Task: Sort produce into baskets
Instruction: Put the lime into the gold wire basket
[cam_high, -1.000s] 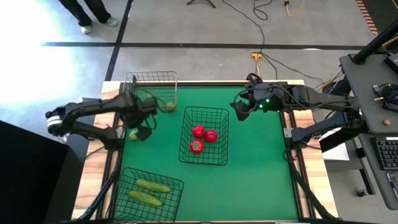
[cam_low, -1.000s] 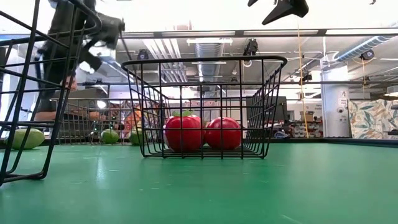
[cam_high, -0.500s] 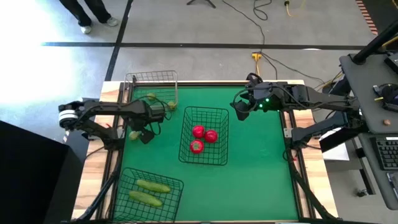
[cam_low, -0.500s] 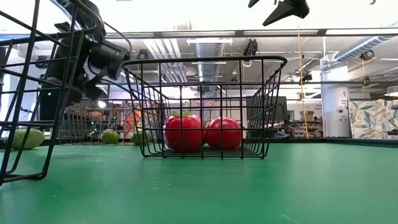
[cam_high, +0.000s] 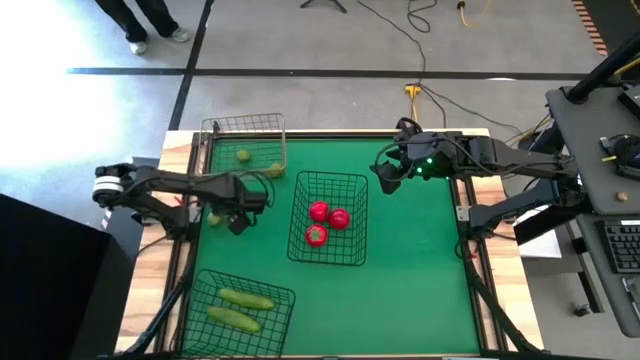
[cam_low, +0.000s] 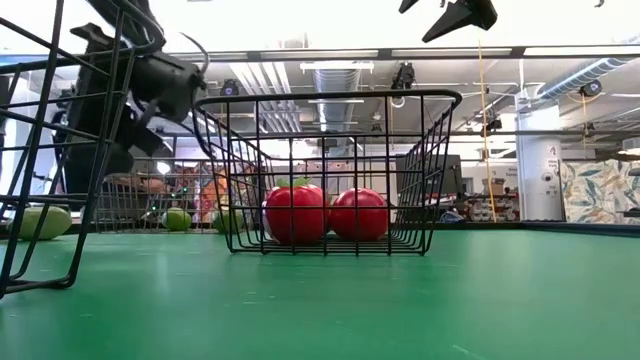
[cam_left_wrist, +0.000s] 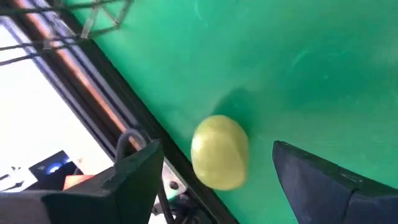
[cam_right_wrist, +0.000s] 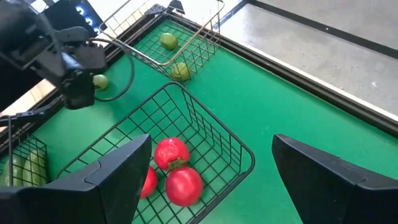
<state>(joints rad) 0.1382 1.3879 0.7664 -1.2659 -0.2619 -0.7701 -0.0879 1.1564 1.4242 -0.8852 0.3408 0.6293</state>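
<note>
Left wrist view: open left claw (cam_left_wrist: 211, 180) hovers over the loose lime (cam_left_wrist: 219, 152), centred between its fingers, at the tabletop's (cam_high: 420, 260) nine o'clock edge.

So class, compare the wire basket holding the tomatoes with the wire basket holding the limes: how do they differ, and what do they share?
The tomato basket is black wire; the lime basket is paler, brownish metal. The tomato basket sits mid-table with three red tomatoes; the lime basket sits at the far left corner with two limes inside. A third lime lies loose on the mat between the left gripper's open fingers. Both are rectangular, open-topped grids.
</note>
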